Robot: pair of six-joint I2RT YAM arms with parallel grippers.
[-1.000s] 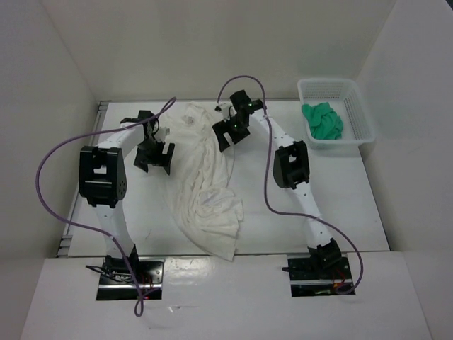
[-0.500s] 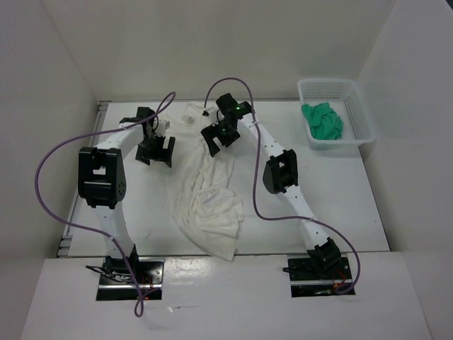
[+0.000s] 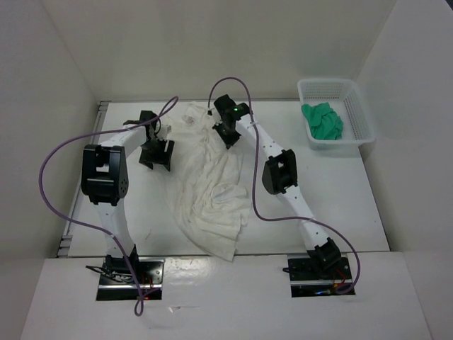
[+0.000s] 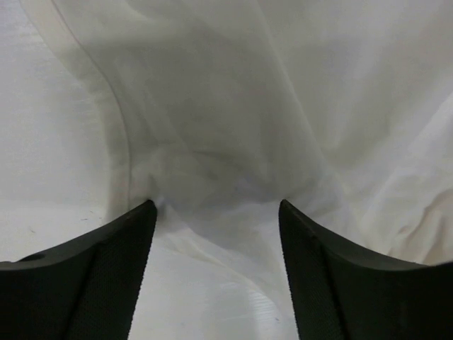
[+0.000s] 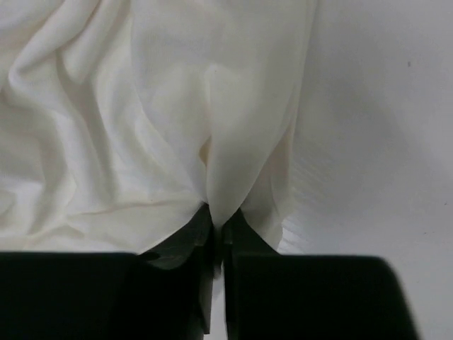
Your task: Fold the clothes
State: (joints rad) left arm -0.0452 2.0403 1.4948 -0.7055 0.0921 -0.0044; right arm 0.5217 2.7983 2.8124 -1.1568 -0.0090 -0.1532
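Right wrist: right tool point(image 5: 218, 228) pinches garment point(image 5: 141, 127) edge.

Two white arms with boxy black joint housings, the left arm point(image 3: 113, 219) at lower left and the right arm point(image 3: 306, 209) at lower right, stand on black base plates point(image 3: 129, 278). A purple cable point(image 3: 40, 177) loops off each. A green light point(image 3: 236, 110) glows at upper centre. The left gripper point(image 4: 216, 212) has matte black, finely stippled fingers point(image 4: 92, 276).
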